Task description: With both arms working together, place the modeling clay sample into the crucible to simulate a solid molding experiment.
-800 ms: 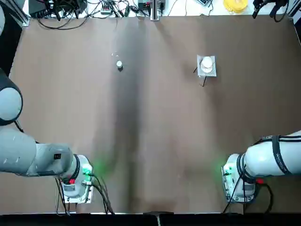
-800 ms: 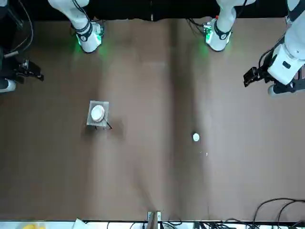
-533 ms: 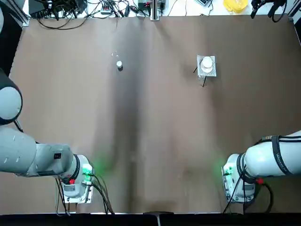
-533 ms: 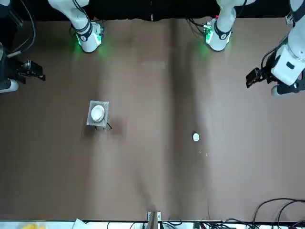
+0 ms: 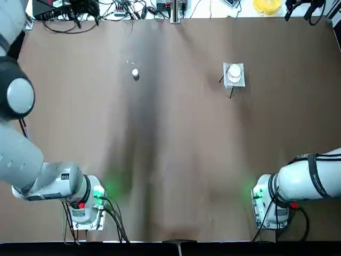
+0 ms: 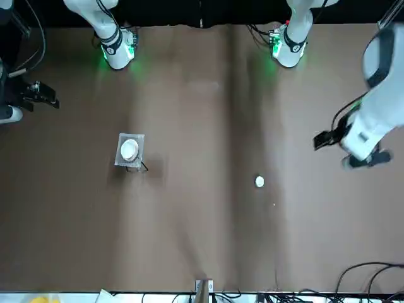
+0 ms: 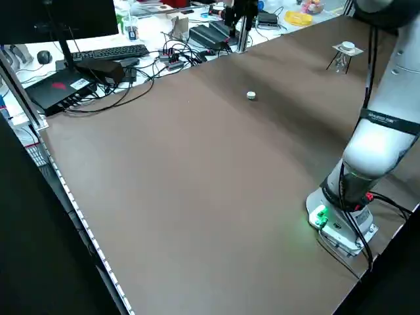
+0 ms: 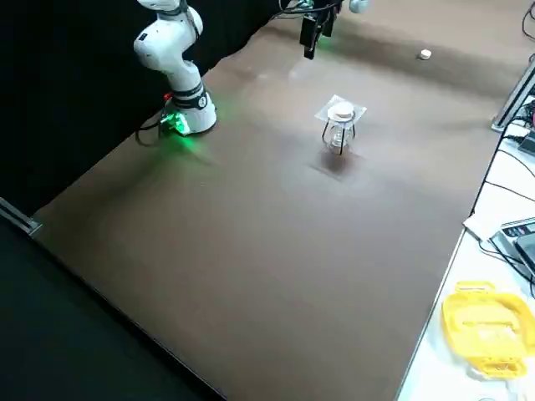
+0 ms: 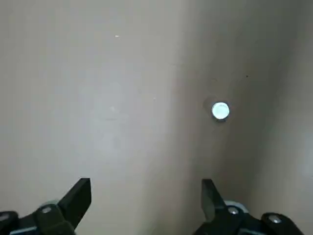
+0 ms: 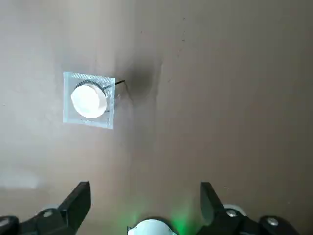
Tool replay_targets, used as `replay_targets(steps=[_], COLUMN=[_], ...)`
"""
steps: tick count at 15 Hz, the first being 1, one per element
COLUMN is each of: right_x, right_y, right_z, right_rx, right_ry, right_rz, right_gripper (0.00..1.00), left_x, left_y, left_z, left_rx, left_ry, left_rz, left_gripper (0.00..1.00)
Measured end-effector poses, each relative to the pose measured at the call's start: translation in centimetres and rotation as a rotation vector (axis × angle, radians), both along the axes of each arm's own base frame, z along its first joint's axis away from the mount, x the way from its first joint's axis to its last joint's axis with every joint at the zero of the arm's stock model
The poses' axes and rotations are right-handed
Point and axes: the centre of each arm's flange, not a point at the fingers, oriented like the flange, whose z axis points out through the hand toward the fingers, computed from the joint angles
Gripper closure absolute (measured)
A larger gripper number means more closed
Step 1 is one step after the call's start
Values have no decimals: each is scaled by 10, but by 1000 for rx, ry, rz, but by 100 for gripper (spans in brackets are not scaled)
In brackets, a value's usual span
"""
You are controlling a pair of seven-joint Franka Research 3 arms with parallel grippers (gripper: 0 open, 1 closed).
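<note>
The modeling clay sample (image 5: 135, 73) is a tiny whitish lump lying alone on the brown table, also seen as the clay (image 6: 259, 182) in the front view. The crucible (image 5: 234, 70), a small white cup, sits on a square mesh pad (image 10: 73, 117) atop a wire stand. My left gripper (image 9: 144, 200) hangs open high over the table, with the clay (image 9: 220, 110) ahead of its fingers and off to one side. My right gripper (image 10: 144, 200) is open too, raised well above the crucible (image 10: 89, 100). Neither gripper holds anything.
Both arm bases (image 5: 85, 205) (image 5: 272, 205) with green lights stand at the near edge. Cables and electronics (image 5: 80, 10) and a yellow object (image 5: 266, 5) lie beyond the far edge. A keyboard (image 7: 108, 52) sits on the desk past that edge.
My left arm has swung out over the table, carrying its gripper farther from its base and closer to the clay. The right arm has hardly moved. Clay and crucible are where they were.
</note>
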Motion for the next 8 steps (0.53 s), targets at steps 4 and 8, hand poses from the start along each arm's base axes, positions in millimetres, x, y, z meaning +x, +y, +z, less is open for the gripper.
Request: replay_targets(steps=[4, 8], right_x=[0, 12], right_y=[4, 14], right_z=[-4, -25], right_rx=[0, -3], right_ry=[8, 14], right_rz=[7, 22], right_gripper=[0, 2], left_x=[29, 38], left_y=[-61, -97], left_z=[-104, -174], left_rx=[-23, -39], left_ry=[48, 56], left_rz=[-69, -113], left_gripper=[0, 0])
